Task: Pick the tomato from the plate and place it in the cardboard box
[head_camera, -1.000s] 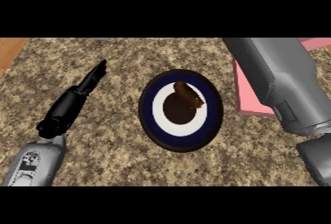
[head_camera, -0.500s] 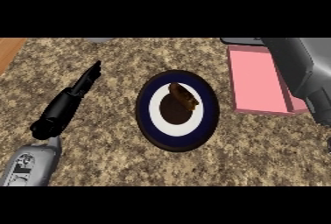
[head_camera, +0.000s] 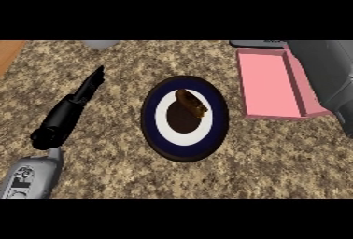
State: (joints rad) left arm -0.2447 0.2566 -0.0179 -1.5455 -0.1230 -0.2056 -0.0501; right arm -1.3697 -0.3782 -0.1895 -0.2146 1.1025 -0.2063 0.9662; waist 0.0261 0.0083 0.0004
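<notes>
Centrally on the speckled brown stone worktop [head_camera: 124,172] sits a round plate [head_camera: 153,126] with a dark blue rim and a white middle, and on it lies the task's thing, a brownish oblong item [head_camera: 192,102] that looks more like a piece of baked food than a tomato; it rests on the upper right part of the plate's white middle, with a dark round patch just below it. The left robot hand [head_camera: 69,114] shows at the view's left, well apart from the plate, its black fingers straight and held together, pointing up and to the right, holding nothing. Its grey forearm [head_camera: 31,175] comes in from the lower left corner. At the right edge only the right grey forearm [head_camera: 328,74] shows, passing above the right side of the pink box; the right robot hand itself is out of view. The pink box [head_camera: 272,81], an open shallow tray with low walls, lies just to the right of the plate, not touching it. A strip of orange-brown wood [head_camera: 10,53] shows at the upper left corner, and part of a pale grey round object [head_camera: 100,44] sits at the top edge.
</notes>
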